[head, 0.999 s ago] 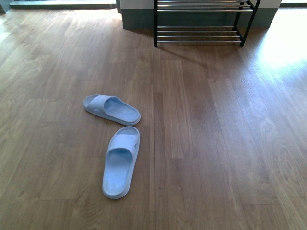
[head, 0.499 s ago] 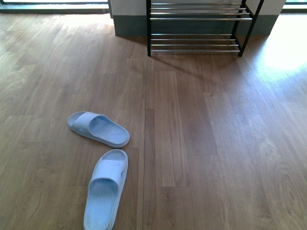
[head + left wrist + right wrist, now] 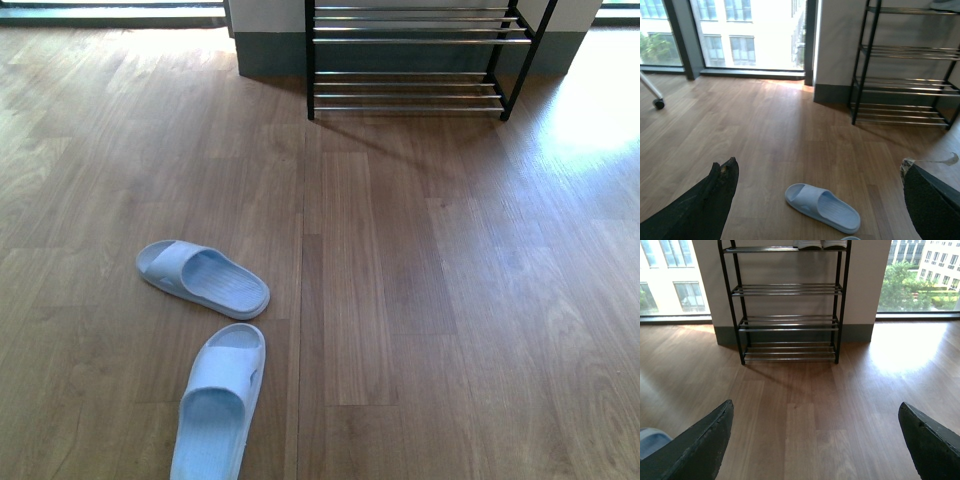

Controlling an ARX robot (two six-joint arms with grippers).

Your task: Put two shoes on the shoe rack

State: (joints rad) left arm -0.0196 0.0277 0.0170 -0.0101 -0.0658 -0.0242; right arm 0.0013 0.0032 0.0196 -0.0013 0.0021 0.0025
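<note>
Two pale blue slide shoes lie on the wooden floor at the left of the front view, one (image 3: 203,278) lying crosswise and the other (image 3: 218,405) nearer, cut by the frame's edge. The black-framed shoe rack (image 3: 405,60) stands against the far wall. My left gripper (image 3: 817,167) is open above the floor, with the crosswise slide (image 3: 822,207) lying between and below its fingers, untouched. The rack (image 3: 905,85) is beyond it. My right gripper (image 3: 816,407) is open over bare floor, facing the rack (image 3: 787,305). A slide's edge (image 3: 650,440) shows beside one finger.
White-soled shoes (image 3: 812,244) sit on the rack's top shelf. A grey skirting wall (image 3: 270,52) backs the rack, with floor-level windows (image 3: 745,35) either side. A caster wheel (image 3: 659,104) stands near the window. Sunlight glares on the floor (image 3: 590,110) right of the rack.
In the front view both slides have slid down and to the left, the near one now cut off. More of the rack shows at the top.
</note>
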